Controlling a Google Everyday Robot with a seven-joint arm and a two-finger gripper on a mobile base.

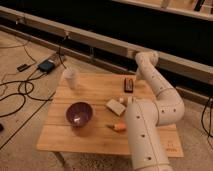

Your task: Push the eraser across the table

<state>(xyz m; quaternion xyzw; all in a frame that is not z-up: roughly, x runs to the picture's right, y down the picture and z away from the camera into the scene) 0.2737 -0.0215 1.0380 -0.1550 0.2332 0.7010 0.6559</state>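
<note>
Reaching down over the far side of the desk (pixel 90 141), the gripper (pixel 135 79) stands open just right of the eraser (pixel 128 86). This dark eraser lies flat near the desk's far edge. A pale cream block (pixel 115 106) lies nearer, and a purple bowl (pixel 79 114) sits to the left of it.

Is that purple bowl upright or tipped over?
Upright: the bowl sits rim-up on the table. The tool hangs beside the eraser, far side.
</note>
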